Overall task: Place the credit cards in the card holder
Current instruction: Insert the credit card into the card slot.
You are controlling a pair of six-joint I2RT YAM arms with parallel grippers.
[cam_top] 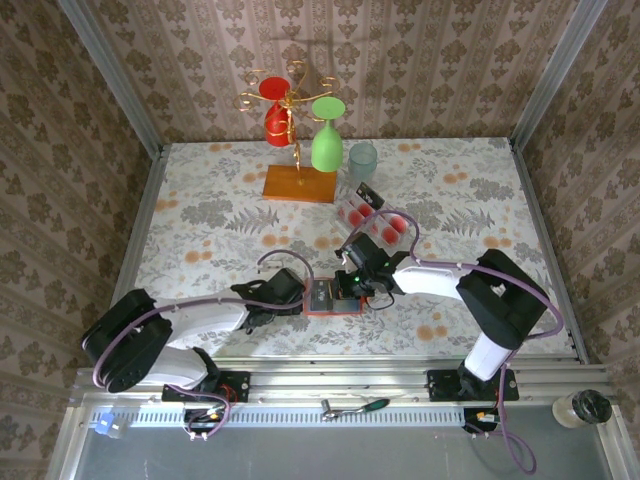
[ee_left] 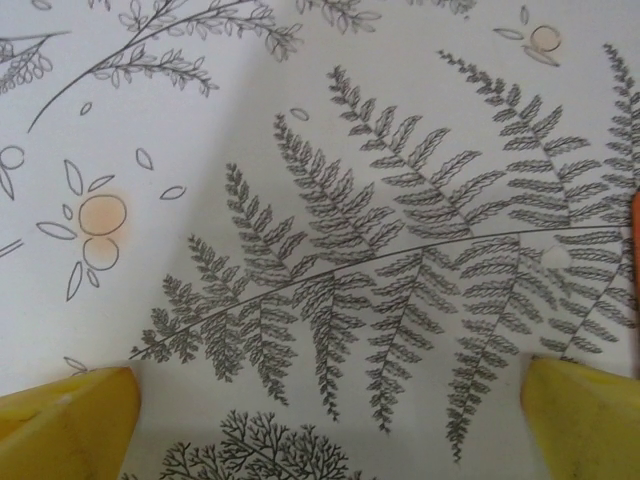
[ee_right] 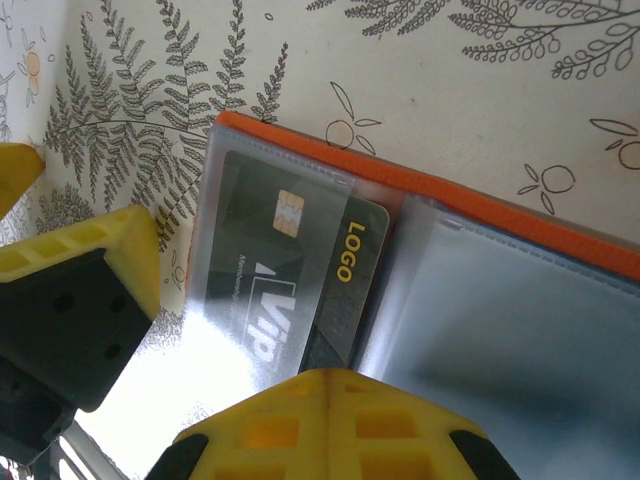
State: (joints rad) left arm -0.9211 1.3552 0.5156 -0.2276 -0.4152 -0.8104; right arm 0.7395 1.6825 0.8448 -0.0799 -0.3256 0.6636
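- Right gripper (ee_right: 330, 385): jaws nearly shut, yellow fingertips most likely pinching something thin. The tips are over the open card holder (ee_right: 400, 180), at the near edge of its left clear sleeve.
- In that sleeve lies a black card (ee_right: 300, 270) with a gold chip and the words "VIP" and "LOGO". The neighbouring sleeve looks empty, though glare blurs it.
- From above, the right gripper (cam_top: 350, 283) sits over the card holder (cam_top: 330, 312), which lies open on the table near the front edge, between the two arms.
- Left gripper (ee_left: 328, 410): jaws spread wide, holding nothing, with bare fern-print cloth (ee_left: 330, 250) between the yellow fingers (ee_left: 70, 420).
- A sliver of the holder's orange edge (ee_left: 636, 230) shows at the right border of the left wrist view.
- The right wrist view shows a left-arm finger (ee_right: 100, 250) just beside the holder's left edge. I cannot tell whether they touch.
- From above, the left gripper (cam_top: 295, 292) lies at the holder's left side.
- A clear tray with round red things in it, flat on the table behind the holder and apart from it, outside both grippers.
- Just beyond the tray stands a pale clear glass (cam_top: 362, 160).
- Left of it is the glass rack, on its orange wooden base (cam_top: 300, 184), with a green glass (cam_top: 327, 140) and a red glass (cam_top: 276, 112) hanging on it.
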